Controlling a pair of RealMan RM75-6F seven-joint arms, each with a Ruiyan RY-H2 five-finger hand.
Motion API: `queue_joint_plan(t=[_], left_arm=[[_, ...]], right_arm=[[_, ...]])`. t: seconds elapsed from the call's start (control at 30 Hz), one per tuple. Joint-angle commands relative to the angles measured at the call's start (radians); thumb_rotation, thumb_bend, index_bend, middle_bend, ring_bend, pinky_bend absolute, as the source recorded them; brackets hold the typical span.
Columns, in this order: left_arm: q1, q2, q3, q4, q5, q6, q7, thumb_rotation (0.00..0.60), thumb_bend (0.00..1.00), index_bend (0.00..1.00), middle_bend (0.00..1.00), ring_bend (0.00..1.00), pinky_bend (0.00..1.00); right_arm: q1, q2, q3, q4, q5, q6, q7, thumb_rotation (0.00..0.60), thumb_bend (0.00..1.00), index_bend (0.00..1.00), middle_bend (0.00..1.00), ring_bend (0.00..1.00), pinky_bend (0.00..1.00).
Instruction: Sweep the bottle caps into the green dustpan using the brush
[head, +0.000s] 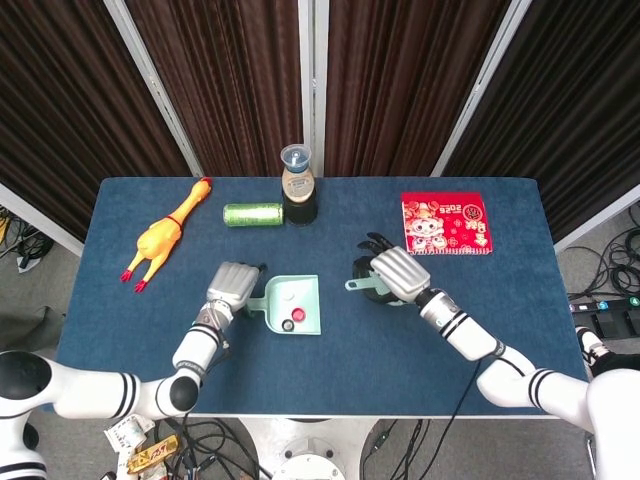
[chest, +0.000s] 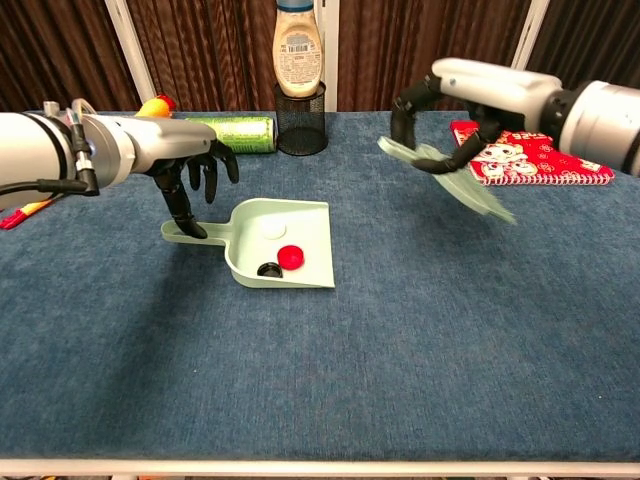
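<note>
We see a pale green dustpan (chest: 300, 225) holding red (chest: 290, 256), white (chest: 271, 231) and black (chest: 267, 269) bottle caps on a dark blue tablecloth (chest: 400, 350). The brush (chest: 450, 175) is pale green. Behind lie a yellow rubber chicken (head: 165, 236) with red feet, a green can (head: 252, 214) and a red patterned booklet (head: 446, 225).
</note>
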Motion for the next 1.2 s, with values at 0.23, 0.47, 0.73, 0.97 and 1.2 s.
queue_joint_plan(t=[0.23, 0.47, 0.73, 0.97, 1.2], left_arm=[[0.145, 0.118, 0.037, -0.099, 0.237, 0.161, -0.126, 0.6, 0.1, 0.2, 0.32, 0.22, 0.36], [0.271, 0.236, 0.082, -0.109, 0.37, 0.228, -0.243, 0.6, 0.09, 0.21, 0.32, 0.22, 0.31], [0.475, 0.296, 0.157, 0.026, 0.584, 0.344, -0.492, 0.6, 0.09, 0.23, 0.32, 0.22, 0.26], [0.636, 0.331, 0.224, 0.125, 0.739, 0.458, -0.614, 0.6, 0.09, 0.24, 0.32, 0.22, 0.23], [0.797, 0.357, 0.268, 0.057, 0.788, 0.595, -0.575, 0.6, 0.09, 0.24, 0.31, 0.22, 0.22]], right_arm=[[-0.059, 0.088, -0.043, -0.203, 0.214, -0.16, -0.463, 0.6, 0.32, 0.0, 0.13, 0.0, 0.0], [-0.172, 0.151, -0.016, -0.291, 0.262, 0.011, -0.478, 0.6, 0.21, 0.0, 0.17, 0.0, 0.0], [-0.373, 0.291, -0.04, -0.35, 0.198, 0.267, -0.34, 0.6, 0.27, 0.05, 0.25, 0.03, 0.1], [-0.536, 0.354, -0.081, -0.362, 0.101, 0.467, -0.197, 0.6, 0.27, 0.05, 0.23, 0.0, 0.06], [-0.667, 0.363, -0.112, -0.384, 0.025, 0.622, -0.169, 0.6, 0.27, 0.05, 0.22, 0.0, 0.04]])
